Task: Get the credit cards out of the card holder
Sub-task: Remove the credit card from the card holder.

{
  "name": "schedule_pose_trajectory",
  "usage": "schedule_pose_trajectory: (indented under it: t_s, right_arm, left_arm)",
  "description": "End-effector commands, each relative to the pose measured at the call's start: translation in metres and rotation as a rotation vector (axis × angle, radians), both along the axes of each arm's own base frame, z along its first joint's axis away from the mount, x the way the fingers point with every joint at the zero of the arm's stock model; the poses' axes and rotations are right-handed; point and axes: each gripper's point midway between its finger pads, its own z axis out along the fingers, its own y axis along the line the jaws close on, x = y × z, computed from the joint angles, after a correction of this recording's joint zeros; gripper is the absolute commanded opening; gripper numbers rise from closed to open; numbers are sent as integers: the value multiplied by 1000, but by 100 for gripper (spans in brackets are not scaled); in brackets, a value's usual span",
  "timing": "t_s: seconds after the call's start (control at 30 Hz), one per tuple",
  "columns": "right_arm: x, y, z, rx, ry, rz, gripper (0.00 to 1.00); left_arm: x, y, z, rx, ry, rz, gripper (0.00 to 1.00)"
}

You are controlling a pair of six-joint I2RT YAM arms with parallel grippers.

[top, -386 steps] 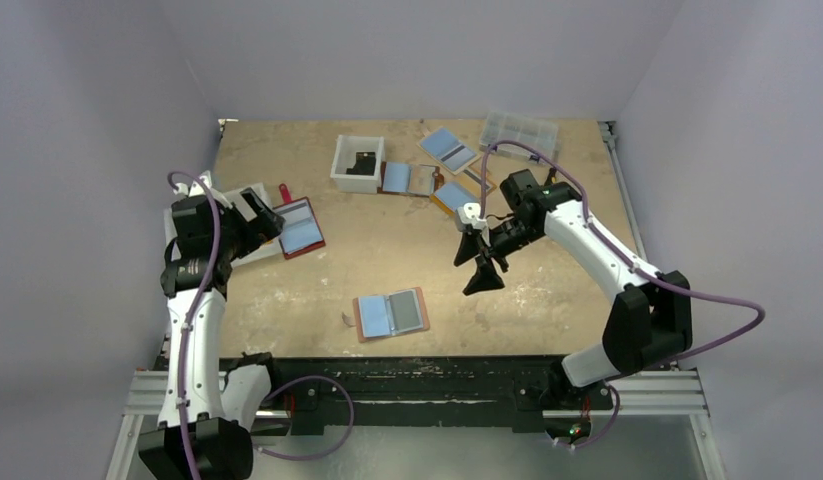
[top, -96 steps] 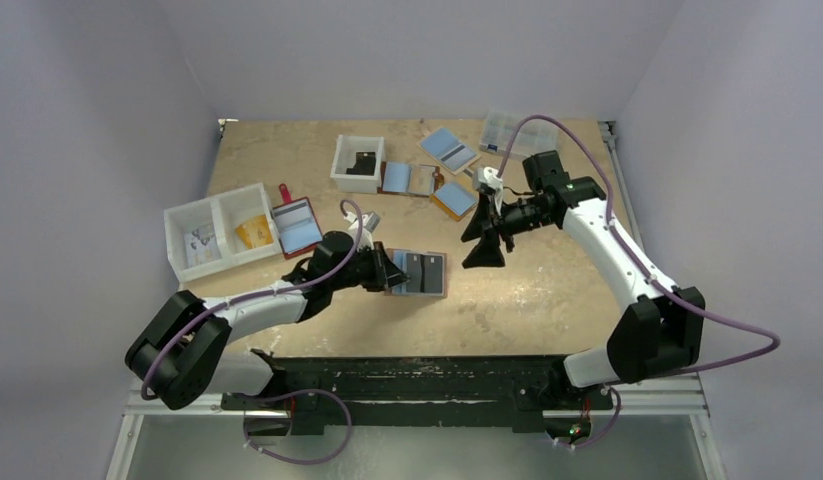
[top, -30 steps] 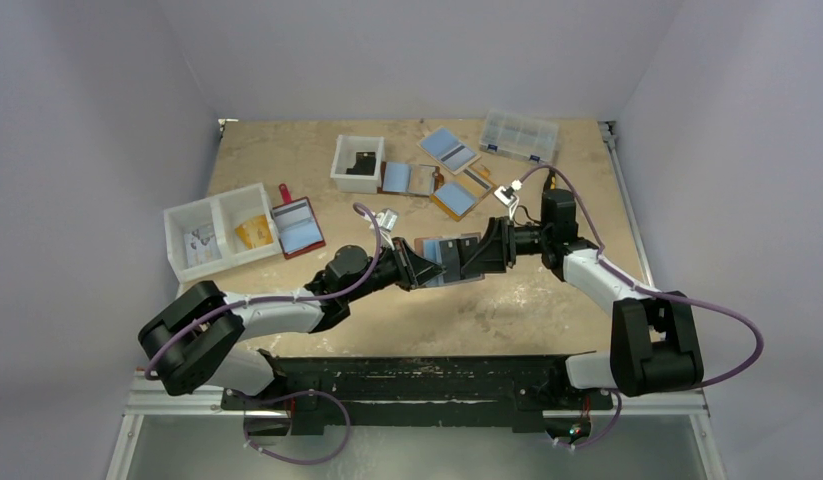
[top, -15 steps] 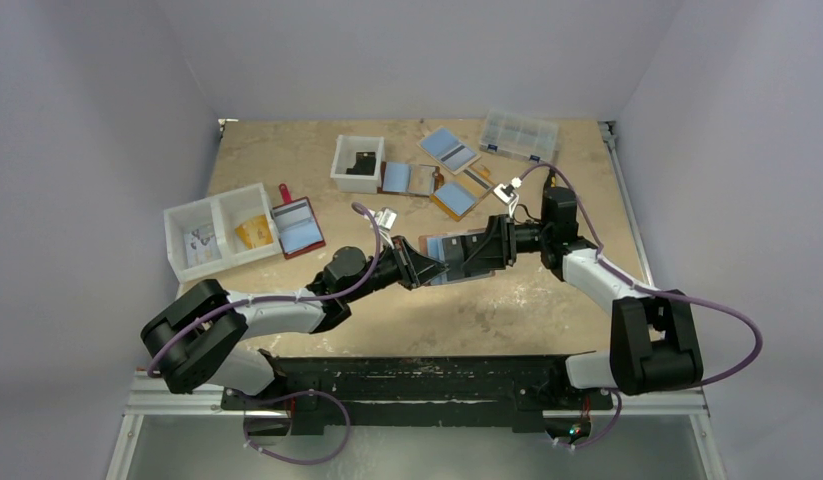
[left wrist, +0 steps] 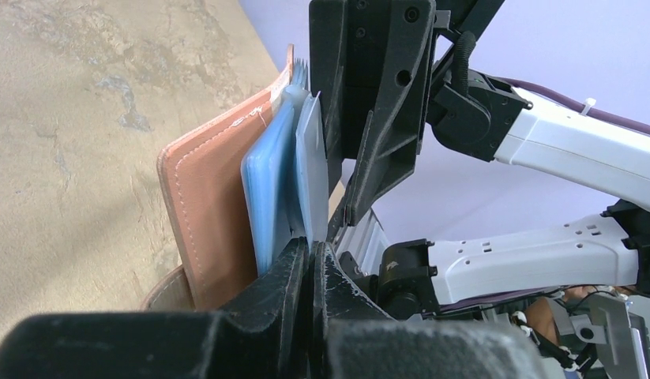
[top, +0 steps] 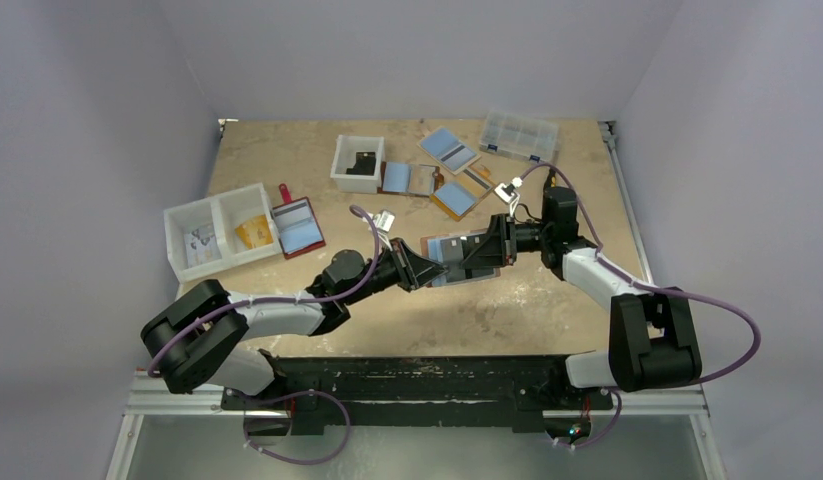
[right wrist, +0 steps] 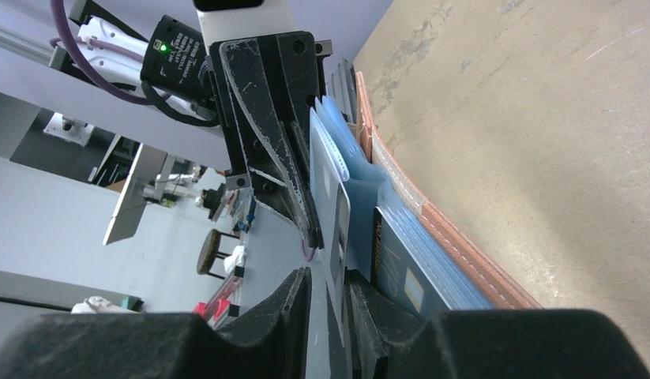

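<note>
left gripper (left wrist: 309,267) clamped shut on the card holder (left wrist: 207,197), holding it flat over the middle of the table (top: 547,300), likely to present its pockets | right gripper (right wrist: 328,296) jaws narrowed around a pale card (right wrist: 325,189), grip unclear | dark card (right wrist: 400,272) in its pocket

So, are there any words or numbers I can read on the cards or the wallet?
No text can be read anywhere.
The dark card: a tiny orange mark by its edge, maybe print, too blurred to read.
The wallet and the blue card: no words show.
</note>
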Motion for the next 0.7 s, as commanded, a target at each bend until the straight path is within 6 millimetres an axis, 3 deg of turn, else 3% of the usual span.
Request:
schedule_pose_trajectory:
  t_s: [0.0, 0.67]
  right_arm:
    - [-1, -2, 5, 17, -31, 19, 27]
    - [-2, -2, 4, 17, -31, 14, 23]
  left_arm:
    - [2, 2, 9, -32, -27, 24, 0]
    - [7, 12, -9, 17, 28, 83, 0]
